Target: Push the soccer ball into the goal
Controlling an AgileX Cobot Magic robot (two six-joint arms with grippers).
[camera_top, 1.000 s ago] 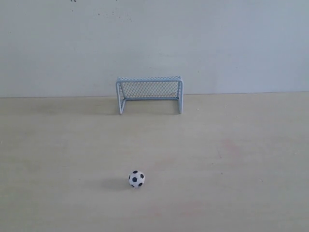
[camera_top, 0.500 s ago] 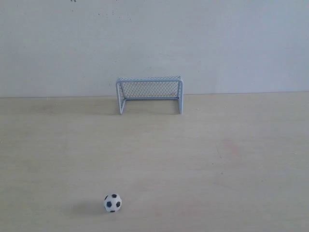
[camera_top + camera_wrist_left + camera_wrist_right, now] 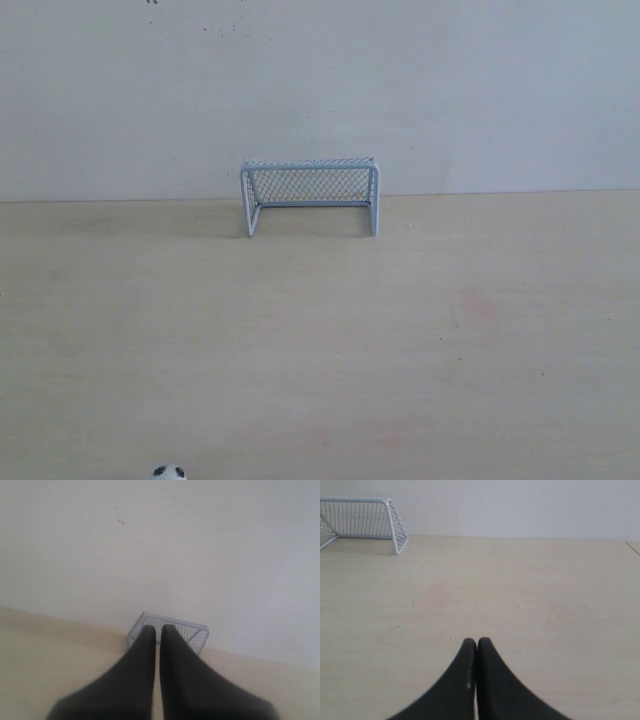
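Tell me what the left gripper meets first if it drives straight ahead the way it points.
Likely the goal: the left gripper points right at it, and nothing shows between them, though depth is unclear.

The table (image 3: 480, 330) had a pale wood-grain surface, smooth and matt, with faint streaks and a dull reddish smudge. The wall (image 3: 450, 90) behind it was flat matt paint with a few dark specks. The goal (image 3: 310, 185) had a smooth white frame, plastic or painted metal, and a fine white mesh. The soccer ball (image 3: 168, 472) looked smooth, but its finish was unclear. The left gripper (image 3: 157, 629) and right gripper (image 3: 476, 641) were black and smooth, plastic by the look, with a dull sheen.
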